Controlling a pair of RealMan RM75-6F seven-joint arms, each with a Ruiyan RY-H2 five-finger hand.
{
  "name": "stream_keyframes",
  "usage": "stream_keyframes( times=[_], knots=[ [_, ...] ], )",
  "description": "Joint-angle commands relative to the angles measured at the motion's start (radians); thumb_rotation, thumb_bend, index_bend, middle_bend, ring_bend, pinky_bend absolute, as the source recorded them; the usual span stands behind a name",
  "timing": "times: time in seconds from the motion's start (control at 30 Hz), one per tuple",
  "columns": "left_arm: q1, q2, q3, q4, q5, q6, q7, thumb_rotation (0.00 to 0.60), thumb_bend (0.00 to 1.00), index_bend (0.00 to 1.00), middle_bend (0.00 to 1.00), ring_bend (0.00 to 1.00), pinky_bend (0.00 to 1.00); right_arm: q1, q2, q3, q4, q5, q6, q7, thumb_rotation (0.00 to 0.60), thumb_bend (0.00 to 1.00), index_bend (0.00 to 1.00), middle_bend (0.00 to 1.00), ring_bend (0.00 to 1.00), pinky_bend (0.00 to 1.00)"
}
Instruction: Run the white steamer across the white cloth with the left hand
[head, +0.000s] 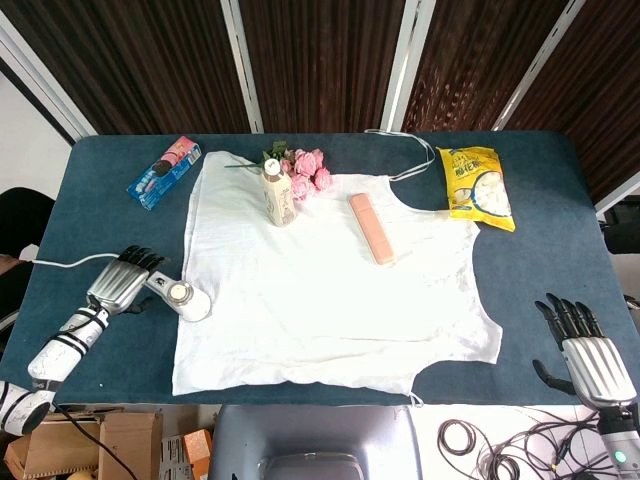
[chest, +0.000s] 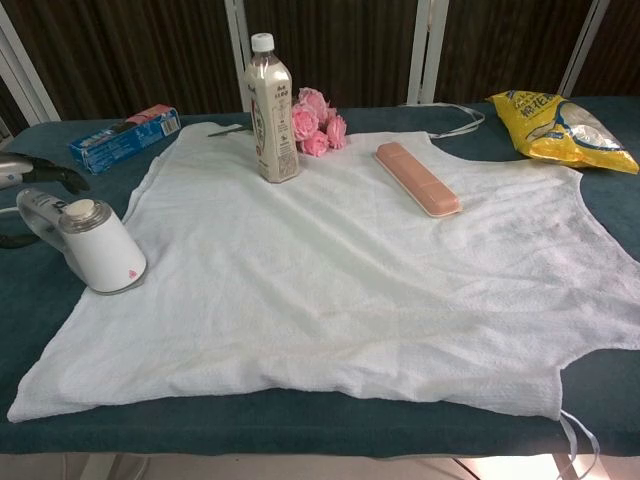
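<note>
Fingers of the left hand (head: 122, 282) wrap the white steamer's (head: 186, 297) handle, partly hiding it; right hand (head: 590, 352) hovers spread, holding nothing, near the table's (head: 100, 200) front right corner.

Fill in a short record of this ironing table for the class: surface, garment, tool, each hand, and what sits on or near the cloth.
surface: dark blue table
garment: white cloth spread flat
tool: white steamer at the cloth's left edge
left hand: left hand holds the steamer's handle
right hand: right hand raised above the table, holding nothing, off the cloth
on cloth: bottle upright, pink case
near cloth: pink flowers, yellow snack bag, blue packet
</note>
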Motion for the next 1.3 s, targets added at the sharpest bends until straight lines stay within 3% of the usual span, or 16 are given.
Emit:
stream_keyframes(
  times=[0.03,0.4,0.7,1.03,1.3],
  knots=[
    [0.003,0.003,0.006,-0.009,0.002,0.003,0.004,0.600,0.35,0.17,0.18,0.08,0.11,-0.001,0.001,-0.002,0.000,-0.004,0.002,0.002,0.600,0.26,0.00,0.00,0.00,0.00],
    [-0.010,-0.015,0.012,-0.012,-0.007,-0.017,0.037,0.600,0.35,0.18,0.18,0.09,0.11,-0.003,0.000,-0.004,0.001,-0.009,0.008,0.001,0.600,0.26,0.00,0.00,0.00,0.00],
    [-0.014,-0.023,0.026,0.012,0.003,-0.025,0.044,0.600,0.35,0.32,0.28,0.18,0.18,-0.004,0.000,0.001,0.003,0.003,0.008,0.003,0.600,0.26,0.00,0.00,0.00,0.00],
    [-0.021,-0.031,0.041,0.027,0.030,-0.016,0.027,0.600,0.34,0.35,0.30,0.20,0.20,-0.003,-0.005,0.001,-0.001,0.005,0.006,-0.012,0.600,0.26,0.00,0.00,0.00,0.00],
    [-0.019,-0.024,0.048,0.024,0.032,-0.011,0.028,0.600,0.33,0.47,0.40,0.31,0.30,-0.001,-0.006,0.002,-0.001,0.007,0.002,-0.014,0.600,0.26,0.00,0.00,0.00,0.00]
  ],
)
